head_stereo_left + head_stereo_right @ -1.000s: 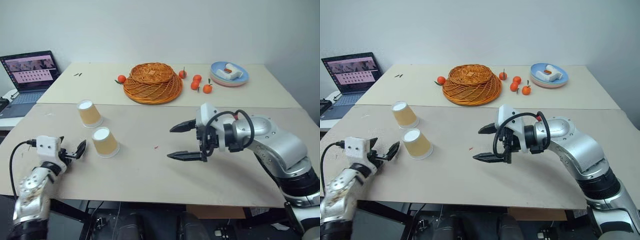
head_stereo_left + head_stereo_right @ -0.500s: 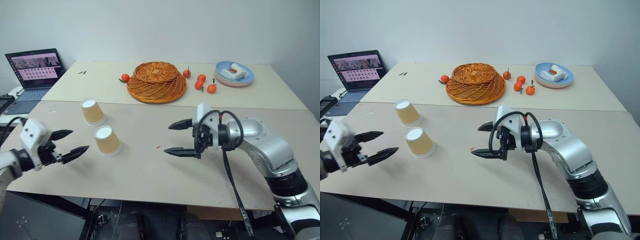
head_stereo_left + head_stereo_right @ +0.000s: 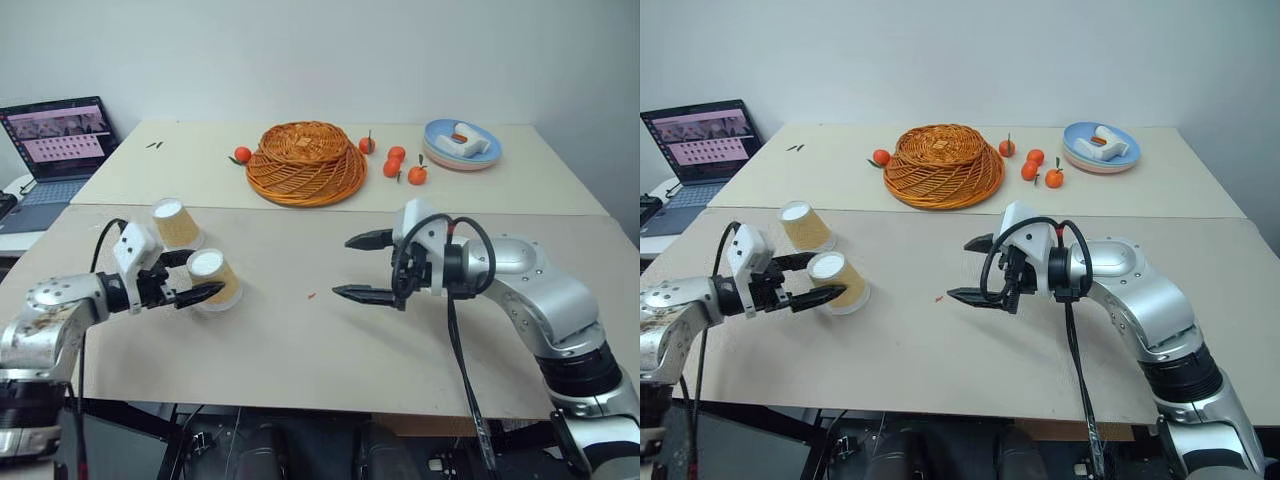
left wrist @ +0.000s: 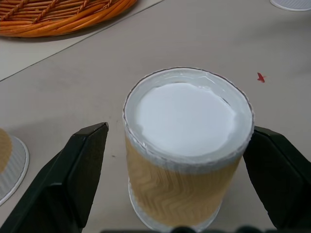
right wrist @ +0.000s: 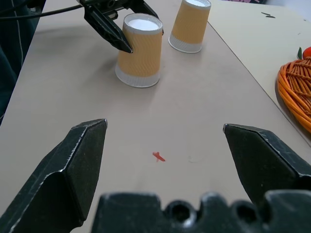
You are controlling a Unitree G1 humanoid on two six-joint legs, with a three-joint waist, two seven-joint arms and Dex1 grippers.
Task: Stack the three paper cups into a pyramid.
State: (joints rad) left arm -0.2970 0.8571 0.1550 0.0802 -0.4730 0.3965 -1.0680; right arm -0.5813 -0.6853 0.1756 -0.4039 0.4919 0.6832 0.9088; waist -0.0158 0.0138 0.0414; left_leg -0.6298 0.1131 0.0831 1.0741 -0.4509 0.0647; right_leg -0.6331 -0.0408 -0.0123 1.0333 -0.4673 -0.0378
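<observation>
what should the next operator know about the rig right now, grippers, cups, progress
Left gripper: open, its fingers on either side of the nearer paper cup, not closed on it.
Right gripper: open and empty, hovering over the bare middle of the table.
Cups: three in sight, two upside down on the table's left side; the farther paper cup stands just behind the nearer one, apart from it. Of the third cup I see only the white rim.
Done: nothing stacked.
Left: grasp the nearer cup, set the base pair side by side, then add the top cup.
</observation>
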